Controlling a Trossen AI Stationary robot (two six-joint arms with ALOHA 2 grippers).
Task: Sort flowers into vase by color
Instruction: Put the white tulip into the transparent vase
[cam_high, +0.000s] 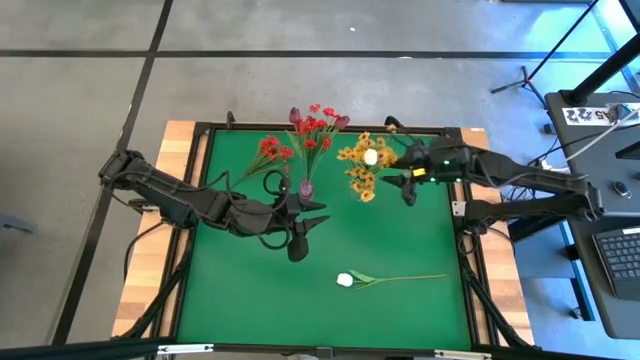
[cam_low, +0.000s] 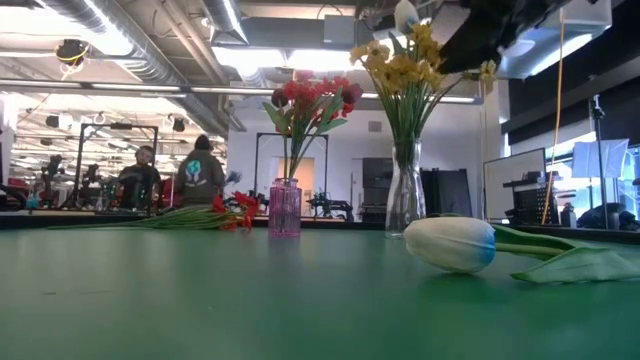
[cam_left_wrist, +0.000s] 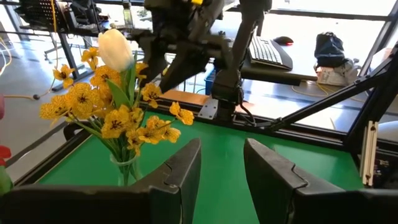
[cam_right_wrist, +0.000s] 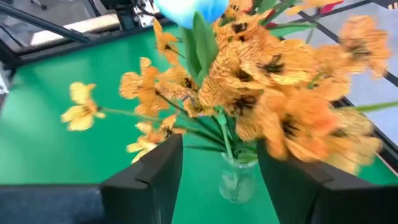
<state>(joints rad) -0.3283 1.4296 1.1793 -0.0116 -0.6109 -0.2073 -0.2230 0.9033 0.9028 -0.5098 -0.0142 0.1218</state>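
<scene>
A pink vase (cam_high: 305, 187) (cam_low: 285, 208) holds red sprays (cam_high: 318, 124) and maroon buds. A clear glass vase (cam_low: 405, 200) (cam_right_wrist: 236, 180) holds yellow-orange sprays (cam_high: 362, 170) (cam_left_wrist: 118, 115) and one white bud (cam_high: 371, 156) (cam_left_wrist: 116, 48). Another red spray (cam_high: 272, 152) lies on the mat left of the pink vase. A second white bud (cam_high: 345, 280) (cam_low: 450, 243) lies on its side near the front, its stem pointing right. My right gripper (cam_high: 395, 172) (cam_right_wrist: 217, 146) is open, just right of the yellow bunch. My left gripper (cam_high: 318, 212) (cam_left_wrist: 222, 146) is slightly open in mid-table, holding nothing.
A black frame (cam_high: 455, 205) borders the green mat. Open green surface lies at the near left and around the lying white bud. A keyboard (cam_high: 620, 255) sits on a side desk at the right. People (cam_low: 200, 170) stand far back in the room.
</scene>
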